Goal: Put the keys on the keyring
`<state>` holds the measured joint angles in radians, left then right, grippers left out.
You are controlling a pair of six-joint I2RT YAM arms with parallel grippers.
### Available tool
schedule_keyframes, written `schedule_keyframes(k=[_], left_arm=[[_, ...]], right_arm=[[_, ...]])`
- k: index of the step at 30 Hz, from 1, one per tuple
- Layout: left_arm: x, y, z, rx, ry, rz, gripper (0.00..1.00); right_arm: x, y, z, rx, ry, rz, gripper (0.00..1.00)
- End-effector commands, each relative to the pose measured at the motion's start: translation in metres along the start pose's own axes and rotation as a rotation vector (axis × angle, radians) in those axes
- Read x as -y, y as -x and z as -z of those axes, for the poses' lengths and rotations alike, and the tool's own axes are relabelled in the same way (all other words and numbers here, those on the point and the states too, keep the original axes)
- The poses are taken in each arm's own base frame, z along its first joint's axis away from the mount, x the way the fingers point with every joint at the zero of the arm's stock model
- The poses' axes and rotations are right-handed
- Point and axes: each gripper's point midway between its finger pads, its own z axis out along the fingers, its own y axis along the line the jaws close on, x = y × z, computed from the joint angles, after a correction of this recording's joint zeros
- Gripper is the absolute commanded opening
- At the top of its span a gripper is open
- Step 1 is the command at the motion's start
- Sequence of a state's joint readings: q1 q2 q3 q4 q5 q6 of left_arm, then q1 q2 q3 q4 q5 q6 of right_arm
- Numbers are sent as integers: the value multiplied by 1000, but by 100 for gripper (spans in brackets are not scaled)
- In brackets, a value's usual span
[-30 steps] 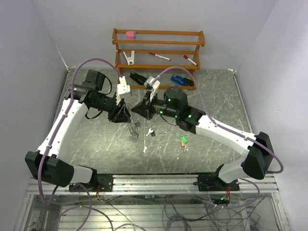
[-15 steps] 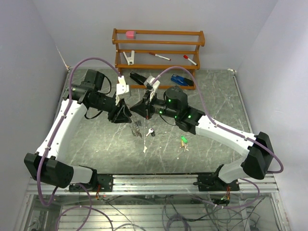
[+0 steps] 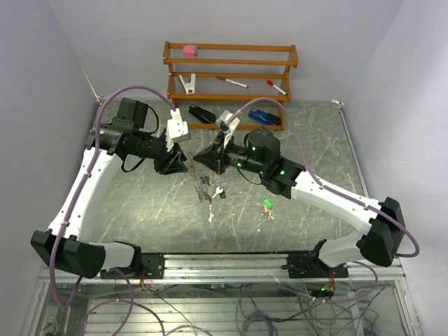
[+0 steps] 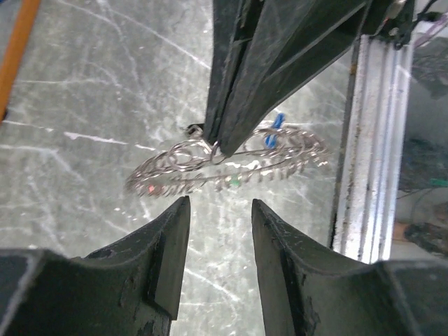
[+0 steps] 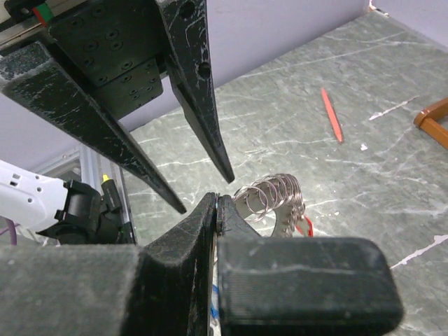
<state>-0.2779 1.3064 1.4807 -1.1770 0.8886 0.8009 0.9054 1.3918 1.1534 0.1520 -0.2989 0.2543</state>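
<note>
The worktop (image 3: 318, 150) is dark grey-green stone with pale veins. Against its far edge stands a wooden rack (image 3: 231, 47). A pink block (image 3: 190, 50) sits on the top shelf. Lower down are a white clip (image 3: 187, 84), a red-and-black pen (image 3: 232, 82) and a red-capped pen (image 3: 276, 87). At the rack's foot lie a black stapler-like object (image 3: 203, 114) and a blue object (image 3: 264, 117). Near the middle of the worktop lie a black-headed key (image 3: 220, 191), a green-headed key (image 3: 267, 204) and a small white scrap (image 3: 211, 218). A thin red stick (image 5: 332, 114) lies towards the far left corner.
</note>
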Motion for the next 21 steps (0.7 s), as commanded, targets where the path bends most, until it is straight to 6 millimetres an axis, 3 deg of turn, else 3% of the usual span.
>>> schedule_keyframes(k=[1,7,21], left_arm=[[-19,8,8,-1,135,-50,51],[-19,20,0,71,93,-36,54],[14,27,-5,147,-83,-74,59]], right_arm=[[-12,29,10,79,24,25,0],[-16,29,11,72,42,24,0],[-24,35,5,97,80,17,0]])
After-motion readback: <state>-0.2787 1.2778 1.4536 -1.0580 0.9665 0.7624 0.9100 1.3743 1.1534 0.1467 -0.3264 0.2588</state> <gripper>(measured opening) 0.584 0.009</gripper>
